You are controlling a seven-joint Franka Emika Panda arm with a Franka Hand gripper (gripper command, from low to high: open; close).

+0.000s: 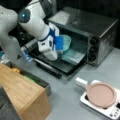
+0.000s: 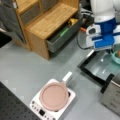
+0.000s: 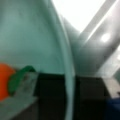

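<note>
Front views, both: grey tabletop point(image 1: 75, 100) carrying everything.
Toaster oven point(image 1: 100, 32) at a front view's top right, door point(image 1: 57, 66) dropped open and lying flat toward a front view's bottom left. Same door point(image 2: 100, 67) seen as a glass panel at a front view's right.
Wooden cabinet point(image 2: 47, 22) at a front view's top left, grey drawer point(image 2: 62, 37) pulled out; yellow item point(image 2: 72, 21) and green item point(image 2: 63, 32) inside, kind not clear. Same cabinet point(image 1: 22, 95) at a front view's bottom left.
White robot arm point(image 1: 32, 22) reaching down from a front view's top left into the oven mouth.
White hotplate point(image 1: 105, 105) at a front view's bottom right, pink pan point(image 1: 101, 95) sitting on it, pale handle point(image 1: 81, 82) pointing toward the oven. Same pan point(image 2: 53, 96) on the hotplate point(image 2: 37, 106) at a front view's bottom centre, well apart from the oven.
Gripper point(image 1: 60, 51) just above the open door, right at the oven mouth, blue part on its body. Gripper point(image 2: 111, 50) also at a front view's right edge.
Teal bowl point(image 1: 65, 42) touching the gripper, at the oven opening; rim point(image 2: 116, 57) visible below the blue part.
Wrist view: bowl wall point(image 3: 30, 37) filling the left half, rim running top to bottom; orange object point(image 3: 3, 82) with a green bit point(image 3: 17, 77) inside the bowl, at the left edge.
Fingers: shut, nearly no gap; hold on the bowl not readable; cannot tell.
</note>
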